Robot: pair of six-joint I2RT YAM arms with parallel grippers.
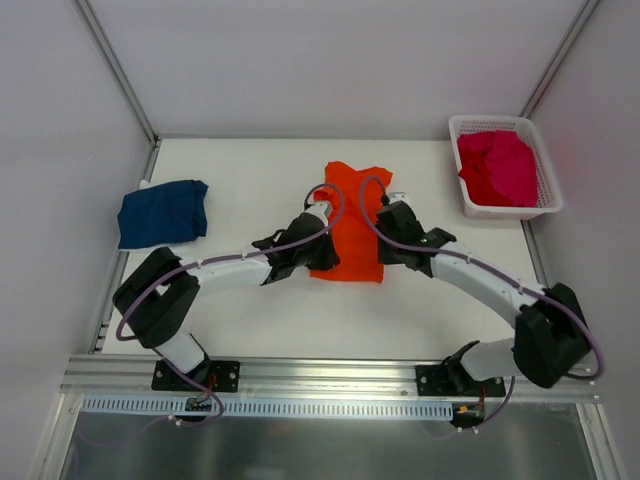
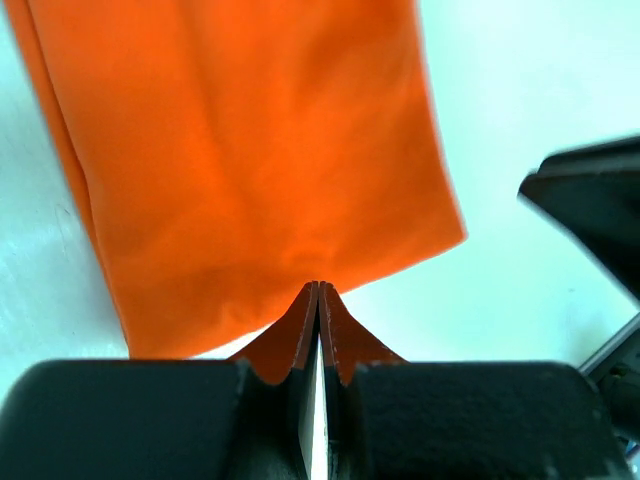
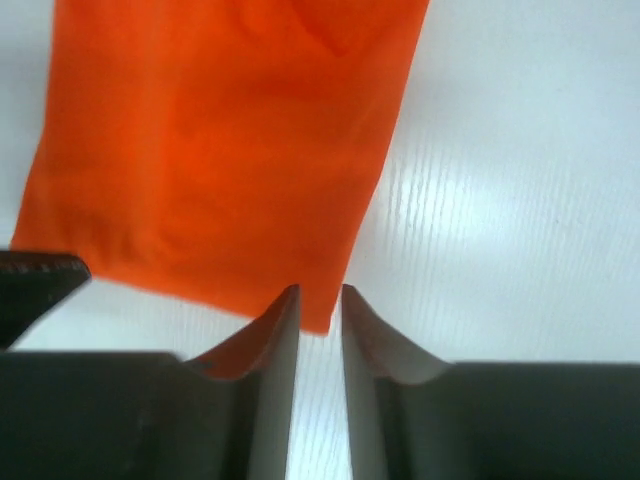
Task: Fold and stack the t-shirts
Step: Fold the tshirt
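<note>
A bright orange t-shirt (image 1: 352,225), folded into a long strip, lies flat mid-table. My left gripper (image 1: 322,260) is at its near left hem. In the left wrist view its jaws (image 2: 318,286) are pressed together above the hem's edge of the orange cloth (image 2: 250,150). My right gripper (image 1: 386,250) is at the near right corner. In the right wrist view it stands slightly open (image 3: 320,290), with the shirt's corner (image 3: 220,150) lying loose below the gap. A navy t-shirt (image 1: 162,213) lies folded at the left. Magenta-pink t-shirts (image 1: 497,167) fill the basket.
The white lattice basket (image 1: 505,207) stands at the back right corner. White walls and metal rails bound the table on three sides. The right gripper's dark body (image 2: 590,200) shows beside the shirt in the left wrist view.
</note>
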